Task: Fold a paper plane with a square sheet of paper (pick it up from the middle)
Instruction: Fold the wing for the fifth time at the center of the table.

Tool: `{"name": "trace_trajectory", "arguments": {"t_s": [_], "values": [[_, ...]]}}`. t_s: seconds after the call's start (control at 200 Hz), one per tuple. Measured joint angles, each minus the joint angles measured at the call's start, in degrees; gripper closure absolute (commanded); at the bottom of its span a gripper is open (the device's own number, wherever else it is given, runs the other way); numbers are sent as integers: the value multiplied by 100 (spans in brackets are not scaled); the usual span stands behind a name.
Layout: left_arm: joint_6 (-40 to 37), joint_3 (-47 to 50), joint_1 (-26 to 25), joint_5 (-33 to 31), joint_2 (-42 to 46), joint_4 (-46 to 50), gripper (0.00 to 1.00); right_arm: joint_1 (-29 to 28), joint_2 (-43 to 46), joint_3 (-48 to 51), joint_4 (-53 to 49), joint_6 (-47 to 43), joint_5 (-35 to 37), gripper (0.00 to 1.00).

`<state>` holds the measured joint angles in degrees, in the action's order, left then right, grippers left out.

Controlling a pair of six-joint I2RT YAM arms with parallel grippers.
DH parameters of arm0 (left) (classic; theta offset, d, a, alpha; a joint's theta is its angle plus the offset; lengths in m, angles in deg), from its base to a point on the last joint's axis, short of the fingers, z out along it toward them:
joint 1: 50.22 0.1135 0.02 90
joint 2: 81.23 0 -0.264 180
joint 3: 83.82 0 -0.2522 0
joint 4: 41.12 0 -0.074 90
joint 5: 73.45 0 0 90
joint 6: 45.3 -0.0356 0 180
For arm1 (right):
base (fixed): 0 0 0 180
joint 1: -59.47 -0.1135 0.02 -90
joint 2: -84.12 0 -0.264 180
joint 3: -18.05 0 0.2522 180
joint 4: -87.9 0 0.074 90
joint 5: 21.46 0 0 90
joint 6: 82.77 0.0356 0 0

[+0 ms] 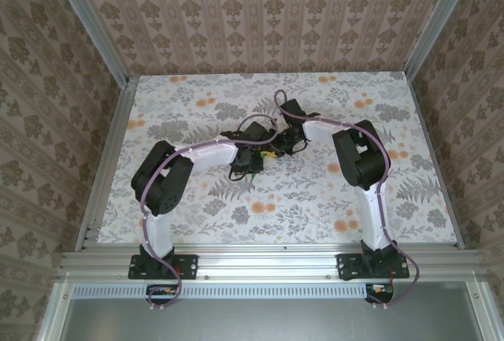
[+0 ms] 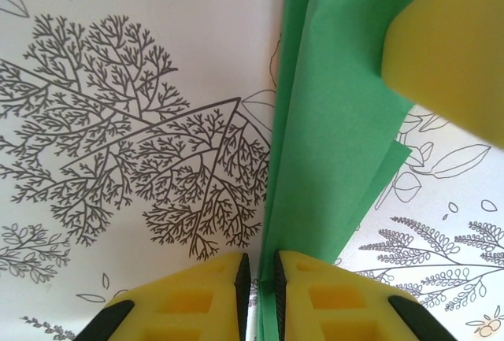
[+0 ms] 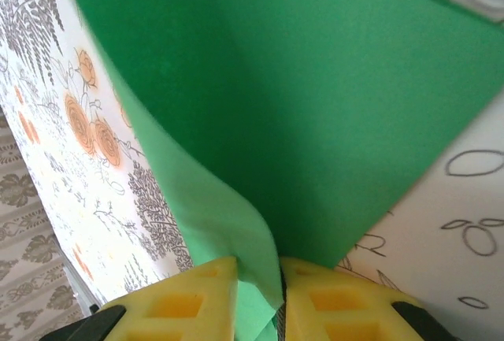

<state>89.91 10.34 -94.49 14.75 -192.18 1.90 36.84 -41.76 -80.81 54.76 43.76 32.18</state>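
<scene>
The square sheet of paper (image 2: pixel 331 120) is bright green and folded into long layers that stand up off the table. My left gripper (image 2: pixel 262 282) is shut on its folded edge, with a thin sliver of table showing beside the left pad. My right gripper (image 3: pixel 260 282) is shut on another part of the sheet (image 3: pixel 315 105), which curls and bunches between its yellow fingers. One right finger (image 2: pixel 449 42) shows at the upper right of the left wrist view, close over the paper. From above, both grippers (image 1: pixel 256 153) (image 1: pixel 285 142) meet at mid-table. I cannot tell whether the paper has a paper plane's dart shape.
The floral tablecloth (image 1: pixel 197 113) covers the table, with bare cloth to the left, right and front of the grippers. Patterned walls (image 1: pixel 260 10) close in the back and sides. A metal rail (image 1: pixel 268 261) runs along the near edge by the arm bases.
</scene>
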Motion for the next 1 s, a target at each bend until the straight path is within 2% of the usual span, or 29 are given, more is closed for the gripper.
{"name": "trace_trajectory", "arguments": {"t_s": [0.285,0.565,0.785,1.0], "values": [[-2,-92,0,0,-59,101,82,341,584,525,431,289,256,78],[-26,-273,-35,-63,-162,317,84,85,758,1027,828,358,164,88],[-48,-337,-35,-63,-195,396,84,17,1320,1615,1054,444,164,89],[-48,-337,-35,-61,-195,396,84,4,1523,1720,1521,684,15,90]]}}
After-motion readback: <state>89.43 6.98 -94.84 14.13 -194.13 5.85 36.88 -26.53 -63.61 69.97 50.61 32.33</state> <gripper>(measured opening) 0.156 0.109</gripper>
